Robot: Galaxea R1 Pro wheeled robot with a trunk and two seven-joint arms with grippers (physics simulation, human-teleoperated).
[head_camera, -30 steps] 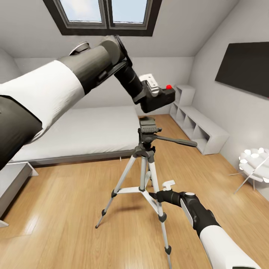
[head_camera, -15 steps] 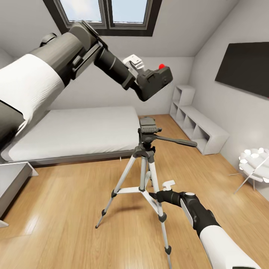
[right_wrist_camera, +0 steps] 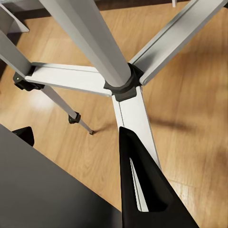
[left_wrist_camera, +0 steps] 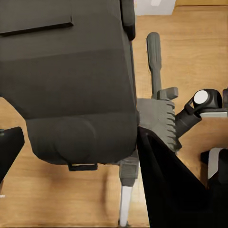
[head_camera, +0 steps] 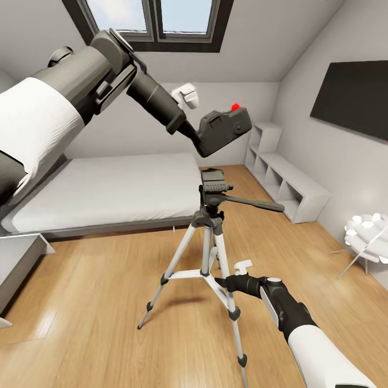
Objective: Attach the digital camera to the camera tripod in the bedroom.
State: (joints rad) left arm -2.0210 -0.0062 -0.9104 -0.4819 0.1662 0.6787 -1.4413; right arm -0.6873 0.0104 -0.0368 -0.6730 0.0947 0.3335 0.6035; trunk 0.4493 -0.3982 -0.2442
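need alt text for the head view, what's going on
The robot's left gripper holds a small black digital camera in the air above the head of a silver-legged camera tripod on a wood floor. The right gripper sits low beside the tripod's legs. Behind are a white bed, skylight and wall TV.

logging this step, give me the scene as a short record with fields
room: bedroom with bed, skylight, wood floor
camera: held in left gripper, up in the air, tilted, red button on top
tripod: standing on the floor, head bare, below the camera
camera to tripod: apart, not mounted yet
right gripper: low, by the tripod's legs, holding nothing
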